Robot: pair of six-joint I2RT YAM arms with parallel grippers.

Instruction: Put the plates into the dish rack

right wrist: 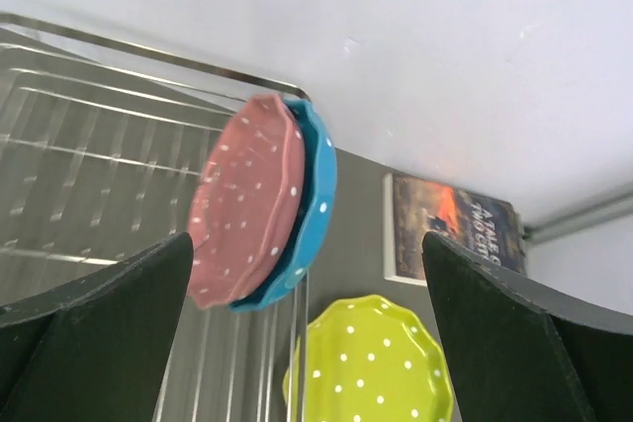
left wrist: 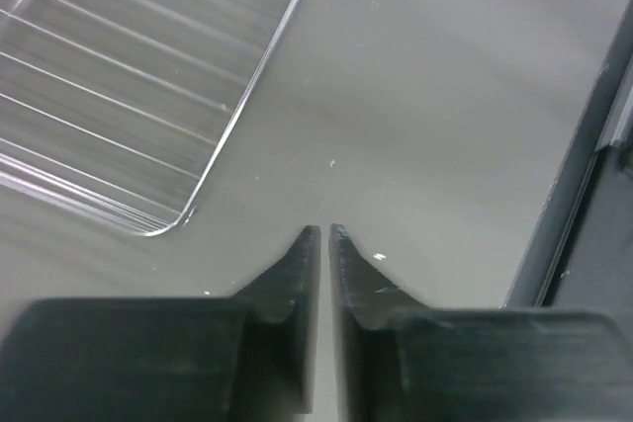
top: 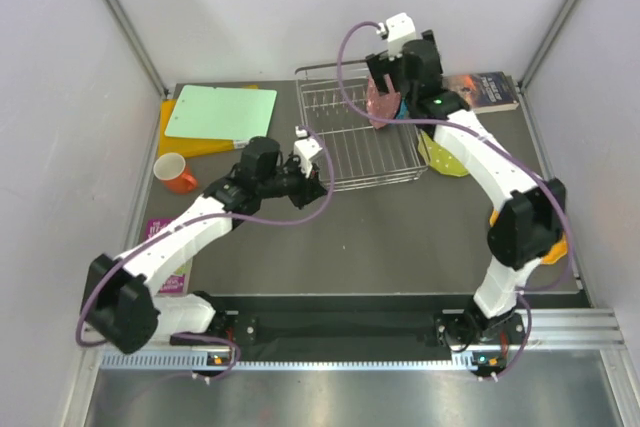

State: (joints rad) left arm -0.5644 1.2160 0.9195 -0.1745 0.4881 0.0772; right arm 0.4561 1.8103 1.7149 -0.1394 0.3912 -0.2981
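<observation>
The right gripper (right wrist: 307, 244), jaws released wide, hovers over the pink plate (right wrist: 247, 210) leaning on the blue plate (right wrist: 318, 185) in the dish rack (right wrist: 89, 145), and should rise straight, nudging neither, before seeking the yellow-green plate (right wrist: 371, 368) on the worktop (left wrist: 445, 96); the left gripper (left wrist: 323, 236) is clenched, empty.

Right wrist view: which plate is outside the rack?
The yellow-green plate, on the table beside the dish rack; the pink plate and blue plate stand on edge inside it.
</observation>
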